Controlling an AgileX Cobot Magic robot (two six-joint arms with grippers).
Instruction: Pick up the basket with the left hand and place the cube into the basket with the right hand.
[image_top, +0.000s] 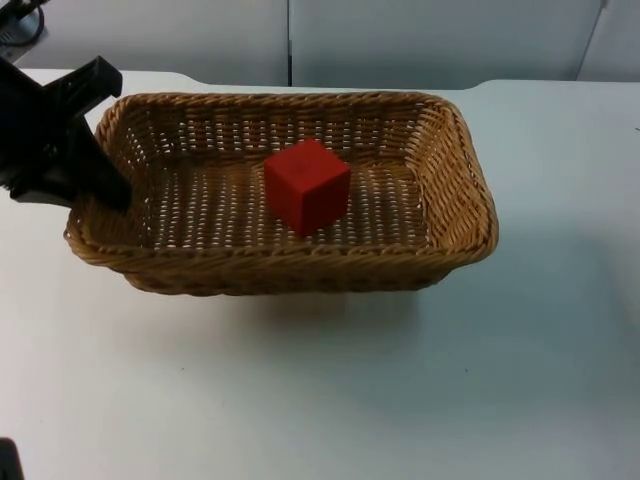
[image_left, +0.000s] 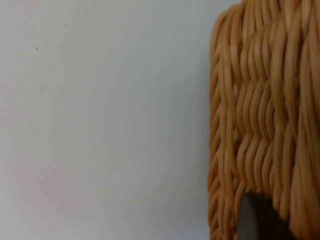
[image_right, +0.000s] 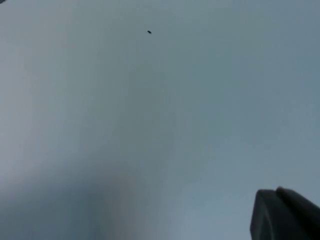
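Even, diffuse light falls from overhead on the white tabletop (image_top: 320, 400), bright without hard glare. The rectangular woven wicker basket (image_top: 290, 262) casts a soft, faint shadow onto the tabletop just in front of its near wall, with blurred edges. The red cube (image_top: 308, 185) shows a brighter upper face and darker side faces. In the left wrist view the basket's weave (image_left: 265, 120) is very close and soft, slightly out of focus. The right wrist view is dimmer, grey-blue, with a darker shaded patch on the tabletop (image_right: 100, 210).
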